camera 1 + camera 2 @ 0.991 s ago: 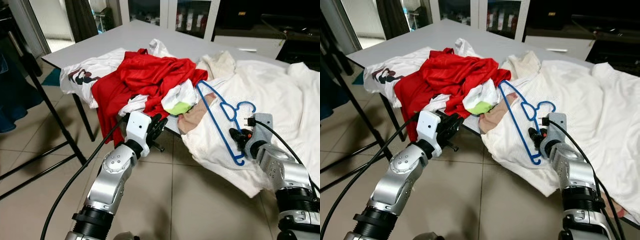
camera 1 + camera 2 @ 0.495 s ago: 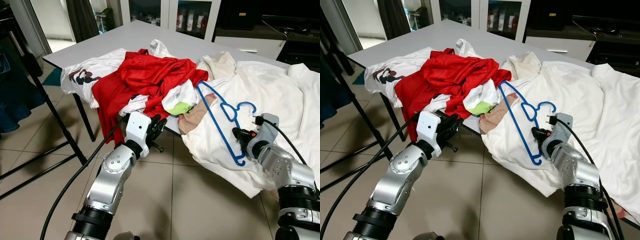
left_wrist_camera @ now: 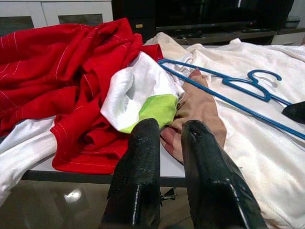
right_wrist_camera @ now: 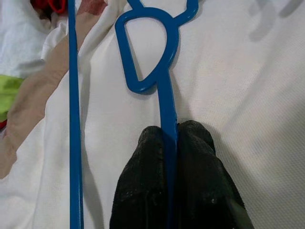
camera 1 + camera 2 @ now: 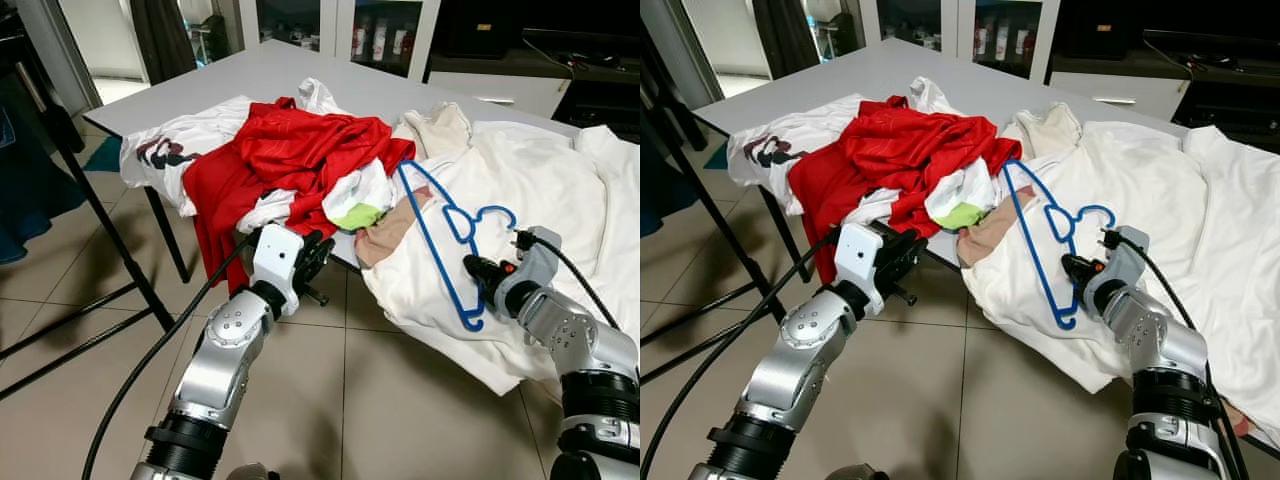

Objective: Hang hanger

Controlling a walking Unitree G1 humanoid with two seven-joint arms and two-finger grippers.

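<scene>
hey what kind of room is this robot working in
Probably a home living or dining room used for laundry: a table heaped with clothes, a blue hanger, tiled floor and glass-door cabinets behind.

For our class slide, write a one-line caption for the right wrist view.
Right pincer shut on the blue hanger, which lies on white cloth.

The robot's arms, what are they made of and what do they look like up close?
Both arms are silver metal built from rounded, jointed segments with black ribbed collars near the base. The left arm carries a white boxy wrist block, the right arm a grey one. A black cable runs along each. Each end effector, left and right, has two long, matte black, rounded fingers.
</scene>
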